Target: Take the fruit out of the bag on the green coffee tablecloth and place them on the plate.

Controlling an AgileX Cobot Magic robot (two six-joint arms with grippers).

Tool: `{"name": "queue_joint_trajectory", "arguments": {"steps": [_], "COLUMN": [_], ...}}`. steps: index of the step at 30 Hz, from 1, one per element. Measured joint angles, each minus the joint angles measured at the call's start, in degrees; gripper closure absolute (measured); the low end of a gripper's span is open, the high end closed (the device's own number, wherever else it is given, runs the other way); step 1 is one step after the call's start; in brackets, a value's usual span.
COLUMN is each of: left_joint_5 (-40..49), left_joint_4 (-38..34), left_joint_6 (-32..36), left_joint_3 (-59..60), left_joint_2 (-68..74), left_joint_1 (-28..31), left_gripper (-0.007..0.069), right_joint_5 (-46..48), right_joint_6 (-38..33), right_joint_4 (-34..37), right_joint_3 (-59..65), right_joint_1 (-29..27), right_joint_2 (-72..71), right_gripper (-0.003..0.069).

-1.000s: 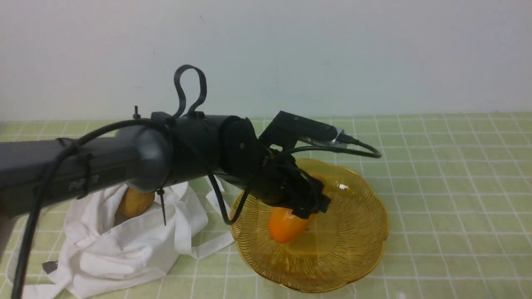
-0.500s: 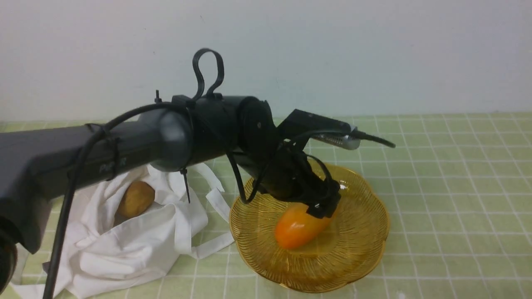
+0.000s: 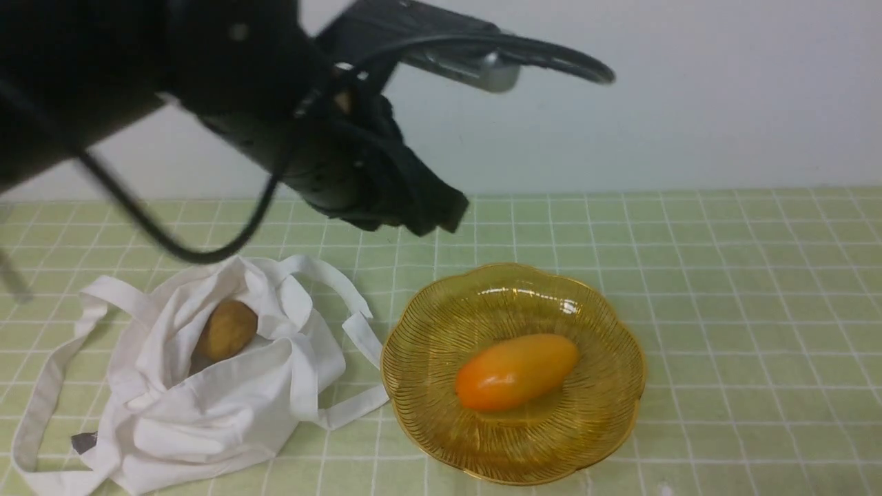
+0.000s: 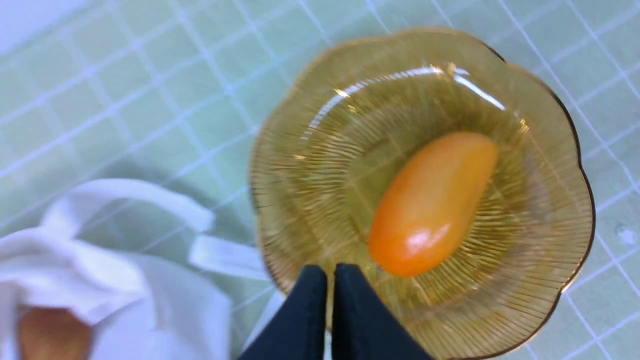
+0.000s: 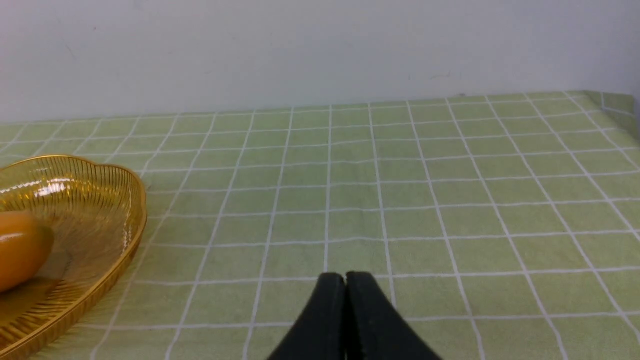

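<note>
The orange-yellow mango (image 3: 517,370) lies alone in the amber scalloped plate (image 3: 606,331) on the green checked tablecloth (image 3: 744,289). The brown kiwi (image 3: 227,329) sits in the open mouth of the white cloth bag (image 3: 207,406) left of the plate. My left gripper (image 3: 437,215) hangs high above the cloth between bag and plate, shut and empty. In the left wrist view its tips (image 4: 330,272) are over the plate's near rim (image 4: 575,200), beside the mango (image 4: 432,202); the kiwi (image 4: 52,335) and bag (image 4: 115,280) show at the edge. My right gripper (image 5: 345,280) is shut, low over bare cloth right of the plate (image 5: 125,210).
A pale wall runs along the back edge of the table (image 3: 689,103). The bag's long straps (image 3: 41,393) trail over the cloth to the left and toward the plate. The cloth's far right corner (image 5: 615,100) shows in the right wrist view.
My left gripper let go of the mango in the plate, shut, and rose up and back to the left. The mango now lies free. The kiwi and bag have not moved.
</note>
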Motion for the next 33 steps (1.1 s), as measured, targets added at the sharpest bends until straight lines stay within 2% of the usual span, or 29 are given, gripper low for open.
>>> {"name": "queue_joint_trajectory", "arguments": {"steps": [5,11,16,33], "left_joint_5": [-14.47,-22.65,-20.98,-17.93], "left_joint_4": [1.22,0.98,0.35,5.29], "left_joint_6": [-6.95,-8.00,-8.16,-6.61], "left_joint_3": [19.47,31.16,36.77,38.19], "left_joint_2": [-19.79,-31.78,-41.22,-52.02], "left_joint_1": [0.00,0.00,0.00,0.20], "left_gripper": [0.0632,0.0632,0.0632,0.0632], "right_joint_5": [0.00,0.00,0.00,0.00], "right_joint_6": [0.00,0.00,0.00,0.00], "right_joint_4": [0.00,0.00,0.00,0.00], "right_joint_3": [0.00,0.00,0.00,0.00], "right_joint_1": [0.00,0.00,0.00,0.00], "right_joint_2": [0.00,0.00,0.00,0.00], "right_gripper": [0.0669,0.0669,0.0669,0.0669]}}
